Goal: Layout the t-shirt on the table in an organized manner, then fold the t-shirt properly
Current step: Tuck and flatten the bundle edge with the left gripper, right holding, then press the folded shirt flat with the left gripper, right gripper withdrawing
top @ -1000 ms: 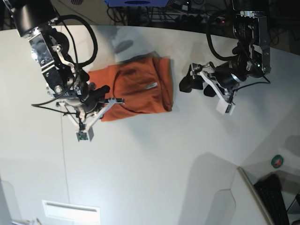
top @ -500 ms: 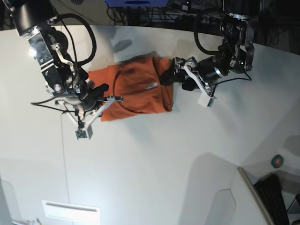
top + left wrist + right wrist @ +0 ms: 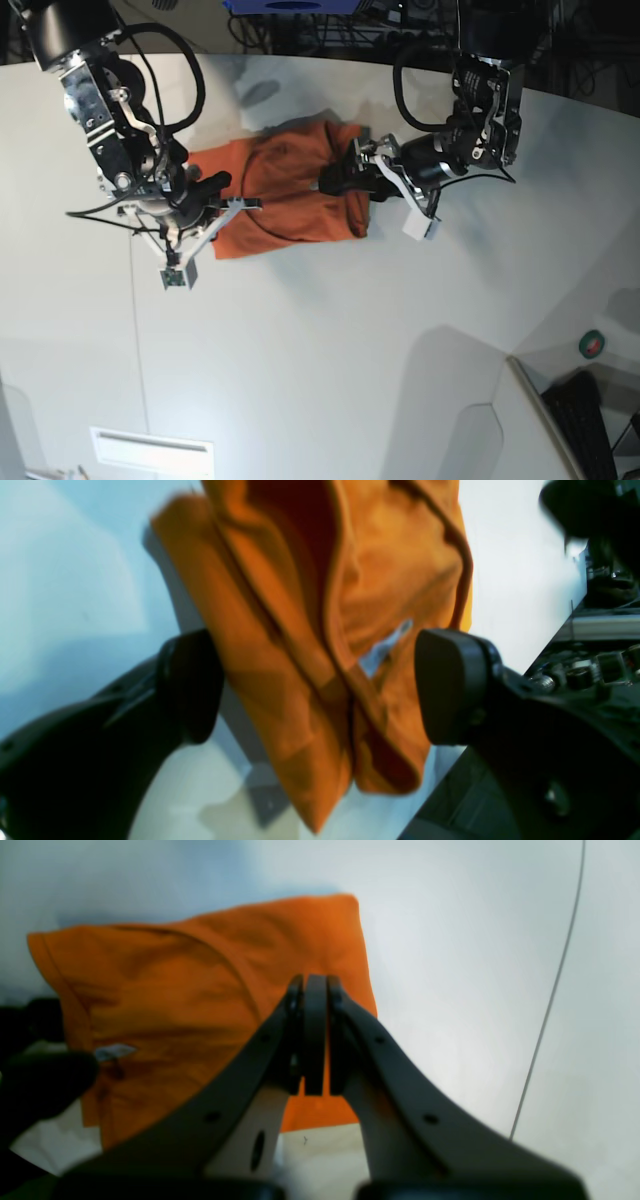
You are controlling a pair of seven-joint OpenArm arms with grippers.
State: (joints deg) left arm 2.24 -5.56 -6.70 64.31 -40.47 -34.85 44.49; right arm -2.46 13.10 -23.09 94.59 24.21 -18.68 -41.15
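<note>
Cloth first: from the left wrist view, the t-shirt [image 3: 320,645] is bunched in thick orange folds running down the middle of the frame, with the small white neck tag [image 3: 382,647] poking out of a fold. The left hand [image 3: 320,685] is spread wide, one dark finger on each side of the bunch, nothing pinched yet. White surface [image 3: 75,570] shows to the left of the shirt.

Right wrist view: the right hand [image 3: 314,1035] has its fingers pressed flat together with nothing between them, sitting over the shirt's near edge. Whether it touches the cloth is hard to say. The shirt lies roughly folded on the surface, tag visible at the left, and a thin dark seam line [image 3: 550,1000] runs down the surface on the right.

Base view: the shirt sits toward the far edge of the surface, roughly mid-width, between both arms. The left hand straddles its right end, the right hand is at its left end.
</note>
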